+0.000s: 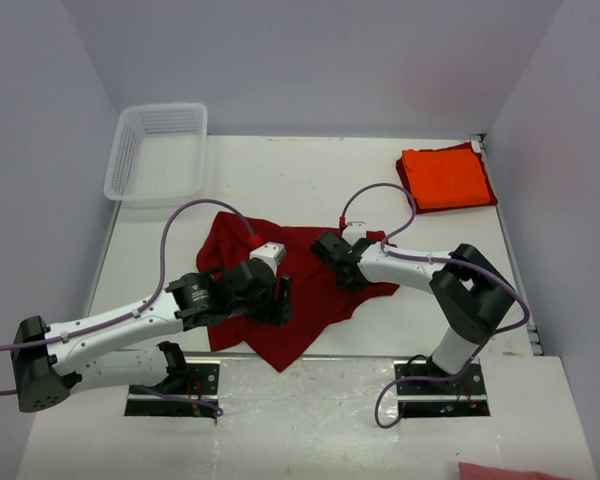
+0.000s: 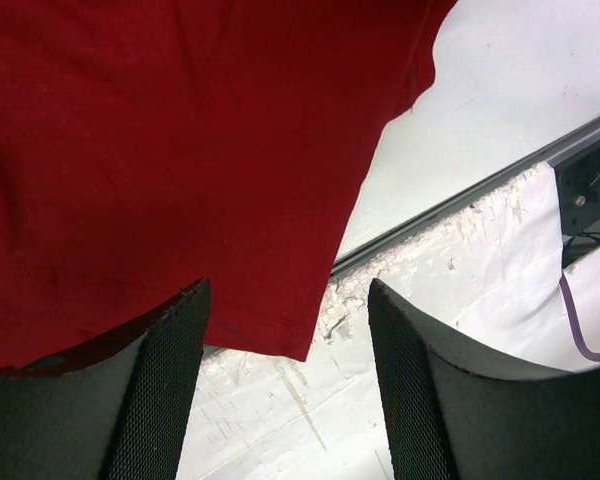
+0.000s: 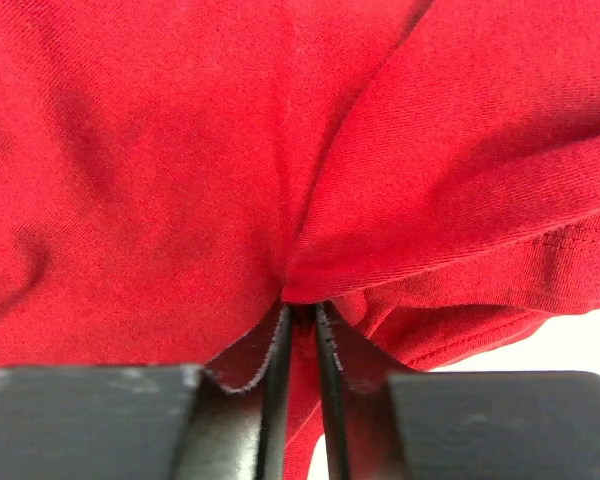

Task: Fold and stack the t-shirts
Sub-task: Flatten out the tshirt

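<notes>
The crimson t-shirt (image 1: 315, 290) is spread out crumpled on the near middle of the table (image 1: 280, 170), with one corner hung over the near edge, while the orange t-shirt (image 1: 445, 178) is seen folded flat at the far right corner, well apart from it. The left gripper (image 1: 280, 300) is held well above the crimson shirt's near-left part with its jaws spread wide and nothing between them. On the shirt's right side a bunched fold of the red cloth is pinched by the right gripper (image 3: 302, 310), jaws nearly pressed together; a white mesh basket (image 1: 130, 180) is parked far left, fwiw.
</notes>
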